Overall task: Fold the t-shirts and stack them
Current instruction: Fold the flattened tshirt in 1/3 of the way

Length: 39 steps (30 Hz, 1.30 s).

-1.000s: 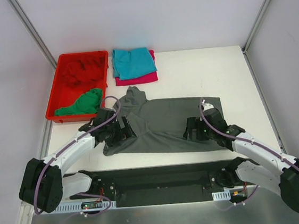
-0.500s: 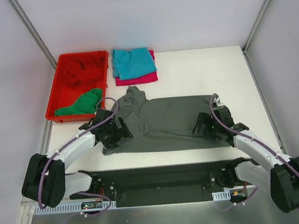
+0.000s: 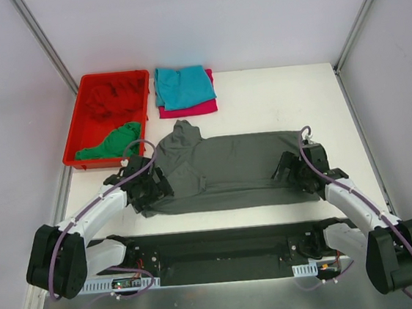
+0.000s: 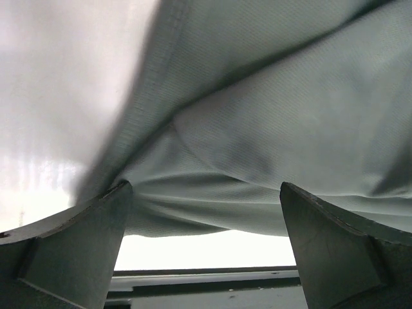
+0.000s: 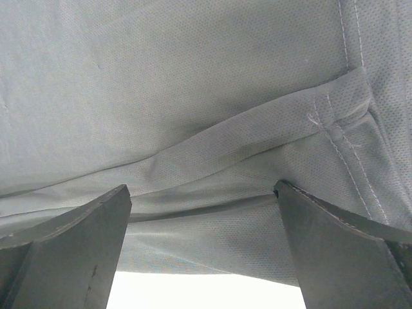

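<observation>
While both arms reach in from the frame's bottom, grey shirt [image 3: 226, 171] lies mid-frame, long axis left-right, lobe pointing up at left end | left gripper [image 3: 153, 191] wide over its left edge | right gripper [image 3: 287, 169] wide over its right edge

The white table [image 3: 273, 96] holds grey t-shirt [image 3: 229, 167], red bin [image 3: 76, 120] (left), magenta t-shirt [image 3: 190, 109].

Both arms bent inward, low over the tabletop [image 3: 281, 95] near its near edge. The left end effector [image 3: 153, 190] sat toward the left edge, the right end effector [image 3: 290, 169] toward the right, both with jaws spread wide.
</observation>
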{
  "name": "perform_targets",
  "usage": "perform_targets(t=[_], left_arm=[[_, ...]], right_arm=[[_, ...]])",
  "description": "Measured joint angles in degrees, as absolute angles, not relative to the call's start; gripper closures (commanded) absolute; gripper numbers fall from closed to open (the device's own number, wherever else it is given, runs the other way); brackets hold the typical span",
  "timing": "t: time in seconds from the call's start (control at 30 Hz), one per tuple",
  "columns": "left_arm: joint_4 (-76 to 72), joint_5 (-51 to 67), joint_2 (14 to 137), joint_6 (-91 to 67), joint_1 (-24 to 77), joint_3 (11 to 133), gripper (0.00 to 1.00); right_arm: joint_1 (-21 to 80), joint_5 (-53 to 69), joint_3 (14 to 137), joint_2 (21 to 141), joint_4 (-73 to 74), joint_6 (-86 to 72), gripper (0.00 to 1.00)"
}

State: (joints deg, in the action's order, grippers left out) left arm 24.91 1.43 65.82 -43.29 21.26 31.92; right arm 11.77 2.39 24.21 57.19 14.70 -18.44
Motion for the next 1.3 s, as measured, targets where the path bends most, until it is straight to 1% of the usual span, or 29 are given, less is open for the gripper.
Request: perform_targets(t=[0.2, 0.4, 0.57, 0.63, 0.73, 0.87, 0.93, 1.07, 1.1, 1.13, 1.2, 1.3], left_arm=[[30.0, -0.6, 64.7, -43.2, 21.3, 32.7, 0.01], [32.4, -0.6, 63.0, -42.8, 21.3, 38.1, 0.01], [31.4, 1.2, 63.4, -42.7, 21.3, 43.9, 0.01], [28.5, 4.0, 64.4, -42.4, 21.3, 45.1, 0.01], [23.8, 8.7, 66.0, -42.4, 21.3, 44.9, 0.01], [13.1, 18.0, 70.0, -42.8, 21.3, 42.2, 0.01], [8.4, 21.1, 72.6, -43.3, 21.3, 40.0, 0.01], [2.5, 24.4, 78.5, -44.4, 21.3, 37.6, 0.01], [1.7, 24.8, 79.5, -44.6, 21.3, 37.3, 0.01], [0.6, 25.1, 80.6, -44.8, 21.3, 36.9, 0.01], [-0.7, 25.0, 81.3, -45.5, 21.3, 36.1, 0.01], [-2.6, 25.0, 81.2, -46.7, 21.3, 34.4, 0.01]], right_arm=[[11.4, 1.3, 24.9, 56.3, 18.3, -14.8, 0.01], [11.1, 0.6, 29.6, 56.1, 24.6, -9.9, 0.03], [11.6, 6.4, 32.8, 54.1, 23.7, -7.9, 0.04], [13.7, 11.4, 32.8, 54.3, 19.4, -8.6, 0.03], [20.6, 18.3, 33.0, 57.2, 10.5, -11.0, 0.02], [33.8, 26.0, 36.4, 68.0, -3.5, -14.9, 0.01], [38.2, 29.3, 38.2, 73.7, -12.1, -17.6, 0.01], [41.9, 33.5, 41.8, 85.9, -28.3, -24.2, 0.00], [42.3, 34.1, 42.7, 89.0, -31.6, -25.8, 0.04], [42.5, 34.5, 43.5, 91.9, -34.2, -27.2, 0.04], [42.7, 35.1, 44.5, 97.2, -38.7, -29.6, 0.04], [42.6, 35.2, 44.5, 101.7, -40.9, -31.2, 0.04]])
